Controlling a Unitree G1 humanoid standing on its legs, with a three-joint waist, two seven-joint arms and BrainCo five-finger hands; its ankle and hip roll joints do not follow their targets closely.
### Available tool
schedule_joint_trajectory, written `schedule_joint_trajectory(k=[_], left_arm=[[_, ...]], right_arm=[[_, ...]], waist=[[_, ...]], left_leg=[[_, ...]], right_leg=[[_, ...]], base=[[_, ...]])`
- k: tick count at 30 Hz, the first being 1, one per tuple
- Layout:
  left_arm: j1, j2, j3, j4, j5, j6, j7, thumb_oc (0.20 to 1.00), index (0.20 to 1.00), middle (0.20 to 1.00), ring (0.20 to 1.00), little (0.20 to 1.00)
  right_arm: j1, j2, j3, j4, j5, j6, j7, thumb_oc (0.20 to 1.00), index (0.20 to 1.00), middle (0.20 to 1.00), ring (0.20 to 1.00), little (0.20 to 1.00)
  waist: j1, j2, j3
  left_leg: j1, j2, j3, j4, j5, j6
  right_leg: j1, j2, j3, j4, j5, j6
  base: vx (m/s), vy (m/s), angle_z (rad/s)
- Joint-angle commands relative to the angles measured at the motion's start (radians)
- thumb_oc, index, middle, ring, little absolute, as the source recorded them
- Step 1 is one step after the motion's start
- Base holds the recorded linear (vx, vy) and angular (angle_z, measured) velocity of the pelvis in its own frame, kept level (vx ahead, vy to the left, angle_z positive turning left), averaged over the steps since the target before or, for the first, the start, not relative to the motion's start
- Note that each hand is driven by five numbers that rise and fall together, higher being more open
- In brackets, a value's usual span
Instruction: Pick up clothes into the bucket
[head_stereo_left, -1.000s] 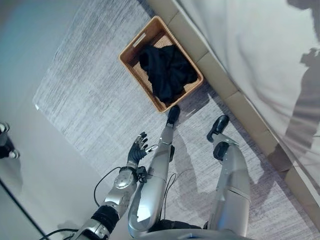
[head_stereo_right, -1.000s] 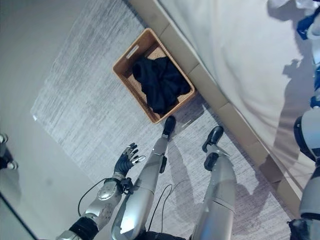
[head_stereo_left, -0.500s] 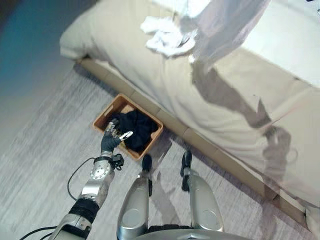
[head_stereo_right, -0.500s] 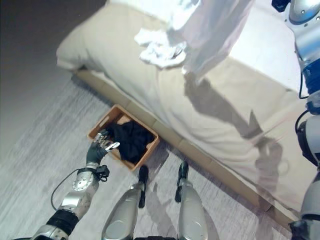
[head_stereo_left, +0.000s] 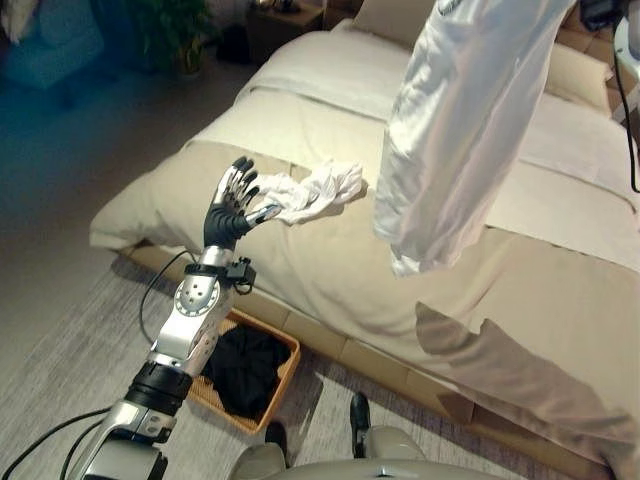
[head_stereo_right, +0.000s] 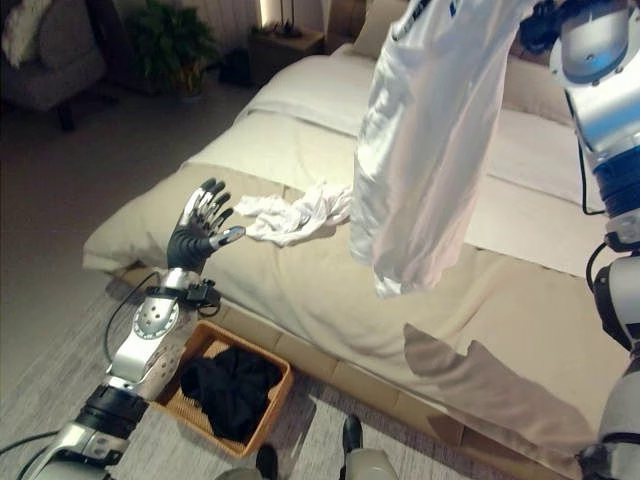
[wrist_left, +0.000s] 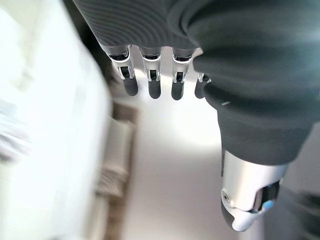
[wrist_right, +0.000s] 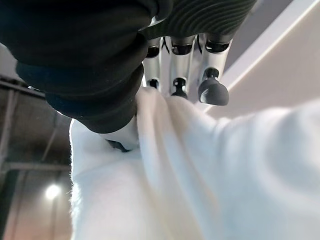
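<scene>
Hanging white shirt (head_stereo_left: 455, 130) blocks the way across the bed (head_stereo_left: 560, 300).

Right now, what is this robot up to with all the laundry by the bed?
It is gathering clothes into a basket. Its right hand is clamped on a long white garment, held high so it hangs above the bed. Its left hand is raised with fingers spread, holding nothing, near a crumpled white cloth lying on the bed. The woven basket sits on the floor beside the bed with dark clothing in it.
</scene>
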Motion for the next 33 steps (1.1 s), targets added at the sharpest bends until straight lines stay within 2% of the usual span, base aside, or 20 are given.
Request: schedule_joint_trajectory(k=[1, 7, 13, 17, 21, 25, 30, 33], left_arm=[[-0.067, 0.04, -0.044, -0.021, 0.037, -0.016, -0.036, 1.0, 1.0, 1.0, 1.0, 1.0], [-0.209, 0.04, -0.142, 0.045, 0.052, 0.0, -0.051, 1.0, 1.0, 1.0, 1.0, 1.0], [-0.305, 0.0, -0.215, 0.128, 0.052, 0.01, -0.047, 1.0, 1.0, 1.0, 1.0, 1.0], [-0.367, -0.003, -0.28, 0.155, -0.005, 0.021, -0.07, 1.0, 1.0, 1.0, 1.0, 1.0], [-0.435, 0.05, -0.365, 0.122, -0.089, 0.031, -0.118, 1.0, 1.0, 1.0, 1.0, 1.0], [-0.483, 0.067, -0.42, 0.111, -0.108, 0.038, -0.131, 1.0, 1.0, 1.0, 1.0, 1.0], [-0.52, 0.036, -0.444, 0.149, -0.066, 0.04, -0.115, 1.0, 1.0, 1.0, 1.0, 1.0], [-0.537, 0.021, -0.465, 0.152, -0.099, 0.04, -0.122, 1.0, 1.0, 1.0, 1.0, 1.0]], right_arm=[[-0.012, -0.055, -0.015, -0.061, 0.071, -0.029, 0.043, 0.2, 0.2, 0.2, 0.2, 0.2], [0.103, -0.039, -0.049, -0.171, 0.135, -0.033, 0.113, 0.2, 0.2, 0.2, 0.2, 0.2], [0.17, -0.025, -0.028, -0.304, 0.16, -0.032, 0.183, 0.2, 0.2, 0.2, 0.2, 0.2], [0.191, -0.008, -0.007, -0.356, 0.172, -0.031, 0.213, 0.2, 0.2, 0.2, 0.2, 0.2], [0.2, 0.014, 0.029, -0.406, 0.2, -0.033, 0.244, 0.2, 0.2, 0.2, 0.2, 0.2], [0.199, 0.041, 0.047, -0.444, 0.221, -0.038, 0.253, 0.2, 0.2, 0.2, 0.2, 0.2], [0.19, 0.086, 0.062, -0.496, 0.243, -0.049, 0.265, 0.2, 0.2, 0.2, 0.2, 0.2], [0.183, 0.105, 0.072, -0.53, 0.267, -0.055, 0.273, 0.2, 0.2, 0.2, 0.2, 0.2]], waist=[[0.004, -0.004, -0.073], [-0.013, -0.003, -0.111], [-0.025, 0.002, -0.121], [-0.029, 0.008, -0.12], [-0.025, 0.014, -0.116], [-0.019, 0.018, -0.109], [-0.012, 0.018, -0.099], [-0.012, 0.019, -0.094]], left_leg=[[-0.014, 0.023, -0.034, 0.054, -0.058, -0.02], [0.024, 0.028, -0.018, 0.039, -0.061, -0.02], [0.041, 0.032, -0.01, 0.032, -0.059, -0.02], [0.042, 0.031, -0.01, 0.029, -0.056, -0.02], [0.042, 0.029, -0.013, 0.031, -0.053, -0.02], [0.038, 0.028, -0.018, 0.031, -0.049, -0.021], [0.033, 0.025, -0.027, 0.035, -0.045, -0.021], [0.029, 0.022, -0.033, 0.036, -0.043, -0.021]], right_leg=[[-0.007, -0.014, -0.026, 0.149, -0.122, 0.05], [0.029, -0.009, -0.018, 0.13, -0.122, 0.05], [0.045, -0.009, -0.014, 0.125, -0.123, 0.049], [0.047, -0.01, -0.016, 0.119, -0.119, 0.051], [0.052, -0.011, -0.018, 0.112, -0.115, 0.052], [0.054, -0.013, -0.023, 0.11, -0.114, 0.052], [0.058, -0.016, -0.027, 0.109, -0.115, 0.051], [0.057, -0.017, -0.031, 0.111, -0.115, 0.05]], base=[[0.04, 0.007, -0.11], [0.02, 0.006, -0.12], [0.0, 0.002, -0.03], [0.0, 0.0, 0.0], [0.0, 0.0, 0.0], [0.0, 0.0, 0.0], [0.0, 0.0, 0.0], [0.0, 0.0, 0.0]])
